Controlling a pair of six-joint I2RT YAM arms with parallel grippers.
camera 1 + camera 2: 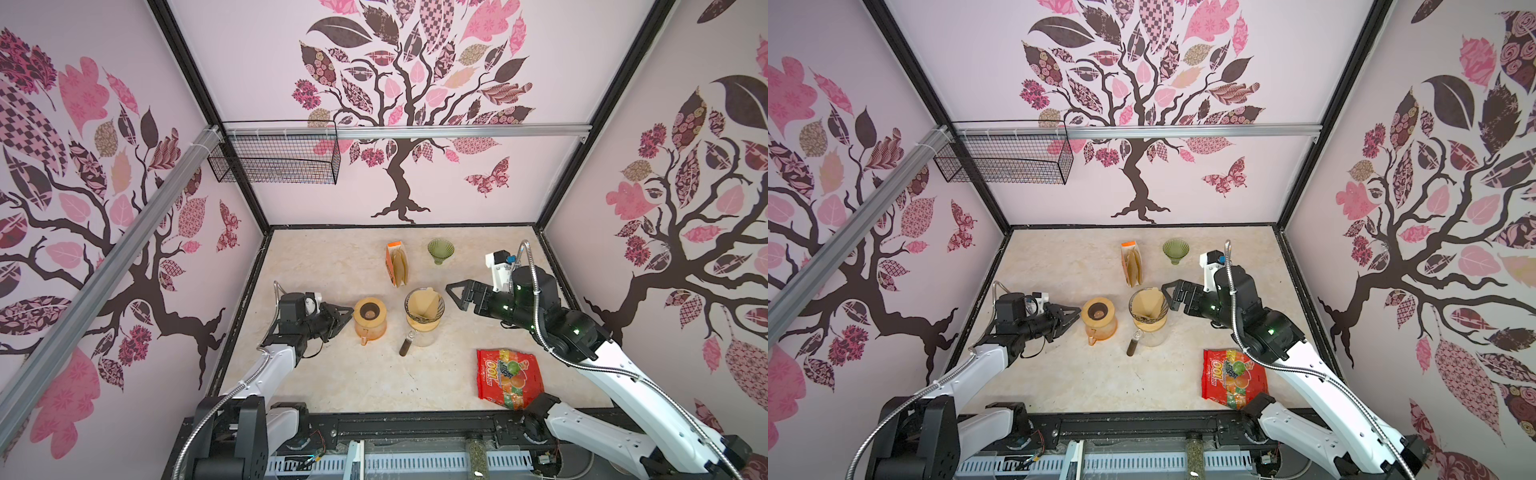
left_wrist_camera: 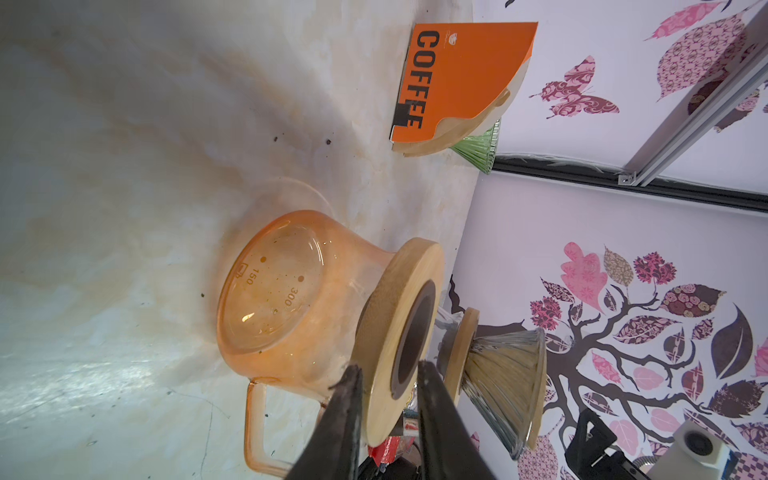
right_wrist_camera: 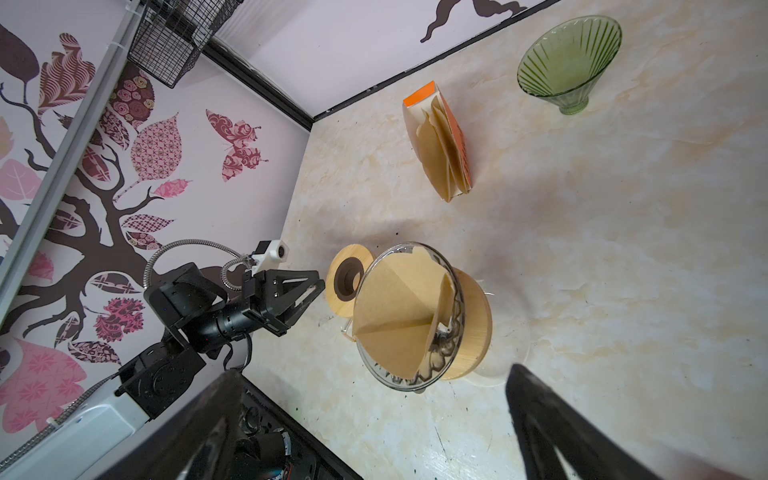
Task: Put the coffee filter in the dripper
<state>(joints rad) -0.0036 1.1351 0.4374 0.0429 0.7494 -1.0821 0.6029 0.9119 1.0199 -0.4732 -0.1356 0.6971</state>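
A brown paper coffee filter (image 1: 424, 303) (image 3: 399, 316) lies inside the clear glass dripper (image 1: 424, 326) (image 3: 455, 328), opened into a cone and leaning on its wall. The dripper has a wooden collar and stands on a clear glass server mid-table. My right gripper (image 1: 451, 293) (image 3: 374, 372) hovers just right of the dripper, open wide and holding nothing. My left gripper (image 1: 349, 309) (image 2: 388, 365) is at the orange glass carafe (image 1: 370, 320) (image 2: 282, 291). Its fingers are narrowly apart and stop just short of the carafe's wooden lid (image 2: 395, 316).
An orange filter box (image 1: 397, 264) with more filters stands behind the dripper. A green ribbed glass cone (image 1: 440, 249) is at the back. A small dark vial (image 1: 405, 345) lies in front of the server. A red candy bag (image 1: 509, 378) is front right, a wire basket (image 1: 274, 153) on the back wall.
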